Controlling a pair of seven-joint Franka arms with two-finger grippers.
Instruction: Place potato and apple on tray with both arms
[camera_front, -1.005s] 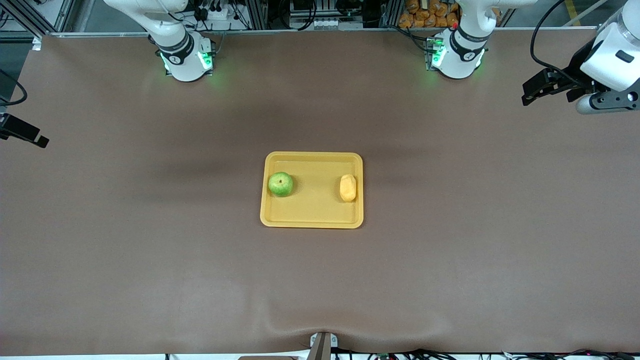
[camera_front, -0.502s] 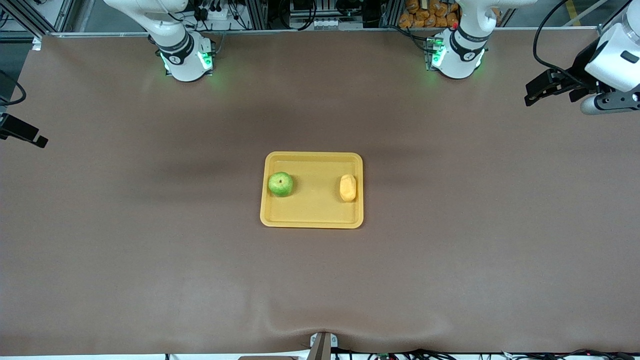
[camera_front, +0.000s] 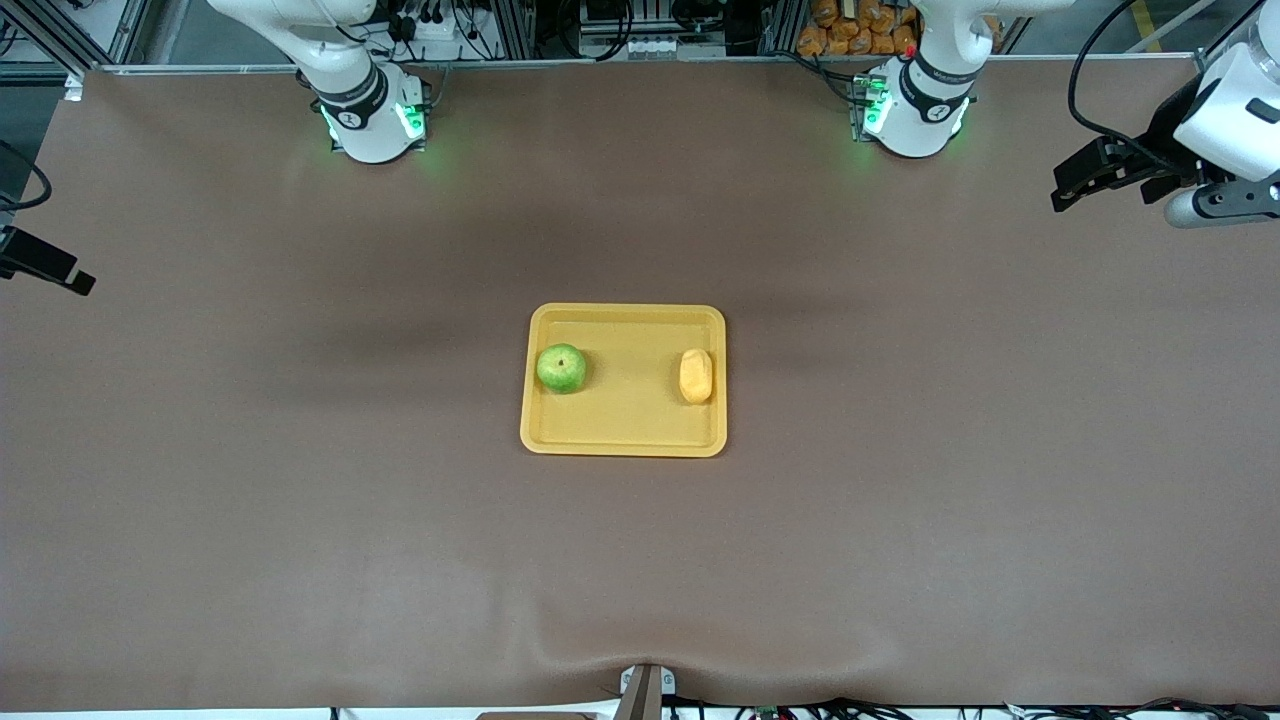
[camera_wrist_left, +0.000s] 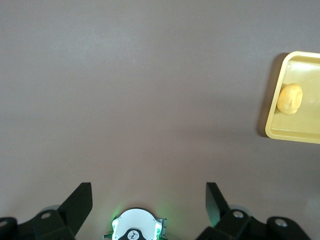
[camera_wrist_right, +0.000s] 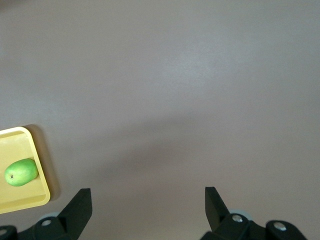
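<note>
The yellow-orange tray (camera_front: 630, 420) lies at the middle of the table. The green apple (camera_front: 561, 368) sits in it at the right arm's end, the potato (camera_front: 696, 376) at the left arm's end. My left gripper (camera_front: 1068, 186) is open and empty, up in the air over the table's edge at the left arm's end. My right gripper (camera_front: 55, 270) is open and empty over the table's edge at the right arm's end. The left wrist view shows the left gripper (camera_wrist_left: 149, 200) open, with the potato (camera_wrist_left: 290, 98) and tray (camera_wrist_left: 300, 131) far off. The right wrist view shows the right gripper (camera_wrist_right: 148, 200) open, with the apple (camera_wrist_right: 21, 172) and tray (camera_wrist_right: 30, 200) far off.
The arm bases (camera_front: 372, 115) (camera_front: 915, 105) stand along the table's edge farthest from the front camera. The brown table cover has a wrinkle (camera_front: 640, 645) near the camera's edge. Bare brown cover lies all round the tray.
My left gripper has drawn a little farther out toward the table's end at the left arm's side. The right gripper, the apple, the potato and the tray have not moved.
</note>
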